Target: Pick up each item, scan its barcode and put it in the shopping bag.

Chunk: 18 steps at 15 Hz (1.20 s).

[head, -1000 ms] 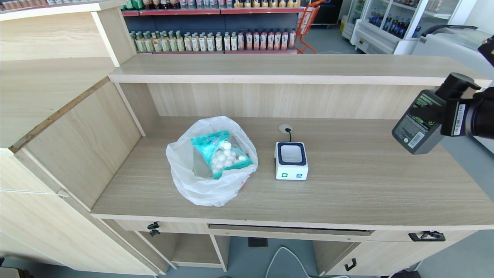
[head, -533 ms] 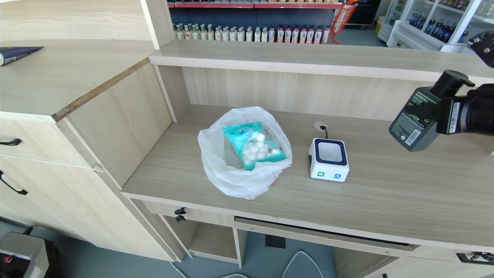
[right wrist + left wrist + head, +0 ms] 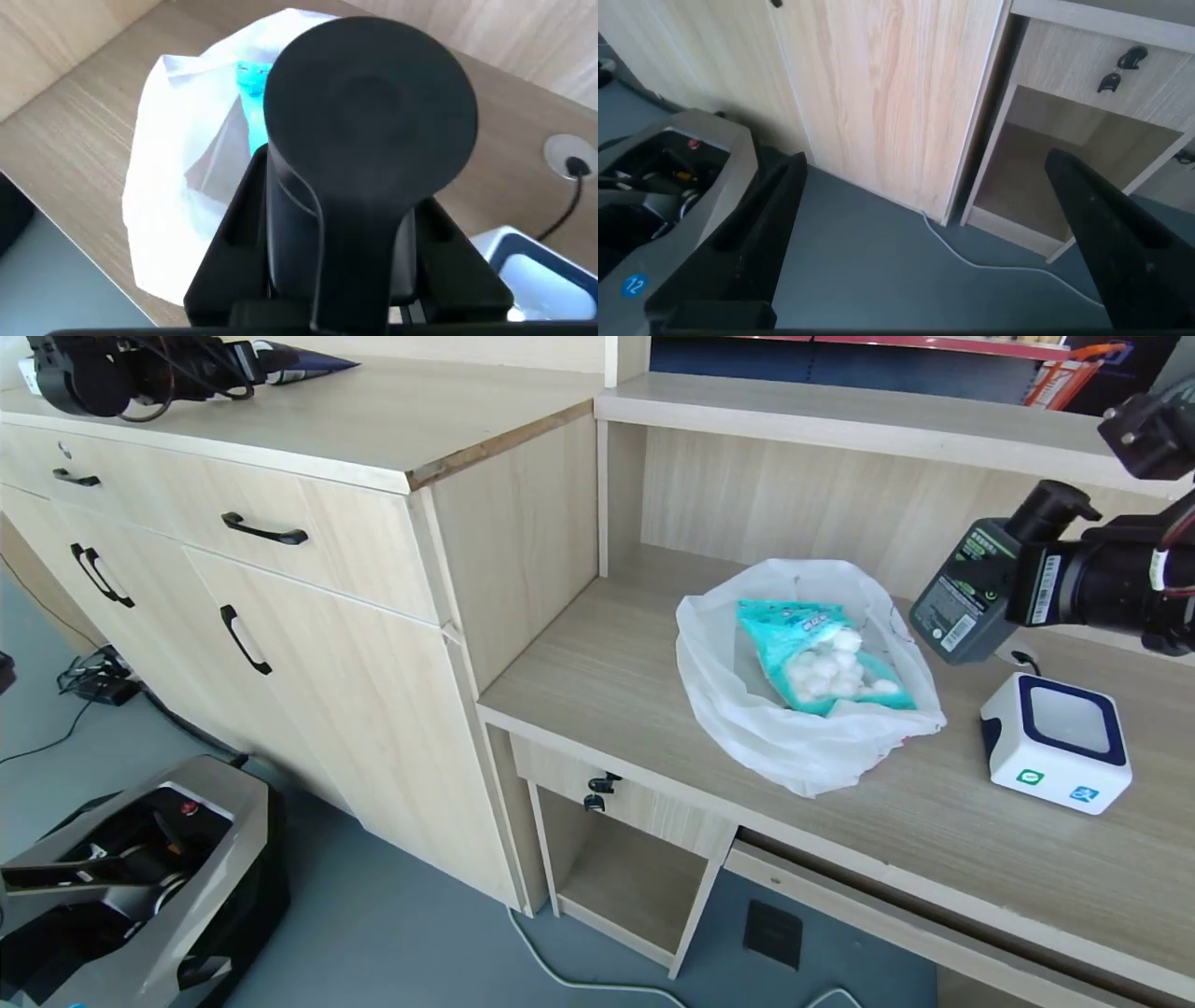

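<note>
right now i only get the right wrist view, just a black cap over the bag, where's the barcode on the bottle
Observer: On the side of the bottle facing the head camera, near its base; the right gripper holds it tilted.
Operator: anything in the bag yet
Observer: Yes, one teal pack of white balls lies in the bag.
Operator: and the left arm
Observer: The left gripper hangs open, low by the cabinet, above the floor.
</note>
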Available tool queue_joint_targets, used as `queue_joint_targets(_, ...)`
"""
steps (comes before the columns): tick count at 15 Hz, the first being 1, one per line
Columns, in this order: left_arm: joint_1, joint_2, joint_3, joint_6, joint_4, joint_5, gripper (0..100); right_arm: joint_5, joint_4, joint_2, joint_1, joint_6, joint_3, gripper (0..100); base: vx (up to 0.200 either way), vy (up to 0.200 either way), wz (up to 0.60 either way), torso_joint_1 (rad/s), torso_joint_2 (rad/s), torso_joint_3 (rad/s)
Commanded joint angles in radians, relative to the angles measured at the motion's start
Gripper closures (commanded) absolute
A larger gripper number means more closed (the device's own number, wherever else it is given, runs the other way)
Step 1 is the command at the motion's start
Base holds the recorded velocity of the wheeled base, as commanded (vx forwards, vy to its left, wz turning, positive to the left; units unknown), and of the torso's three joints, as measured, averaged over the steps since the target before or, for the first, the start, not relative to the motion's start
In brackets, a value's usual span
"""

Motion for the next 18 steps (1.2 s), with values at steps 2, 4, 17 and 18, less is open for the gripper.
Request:
queue_joint_targets(2, 0.0, 0.0, 0.001, 0.0, 0.0, 0.0, 0, 0.014, -0.022, 0.121, 0.006, 0.1, -0.076, 100, 0.0, 0.0, 0.0, -0.027, 0.15, 0.114)
queue_joint_targets(4, 0.0, 0.0, -0.001, 0.002, 0.0, 0.0, 0, 0.014, -0.094, 0.196, 0.006, 0.142, -0.1, 100, 0.0, 0.0, 0.0, -0.013, 0.03, 0.028)
queue_joint_targets(17, 0.0, 0.0, 0.001, 0.0, 0.0, 0.0, 0, 0.012, -0.443, 0.435, 0.125, 0.166, 0.001, 100, 0.0, 0.0, 0.0, 0.0, 0.0, 0.0)
queue_joint_targets(18, 0.0, 0.0, 0.001, 0.0, 0.0, 0.0, 0, 0.012, -0.45, 0.441, 0.13, 0.166, 0.004, 100, 0.0, 0.0, 0.0, 0.0, 0.0, 0.0)
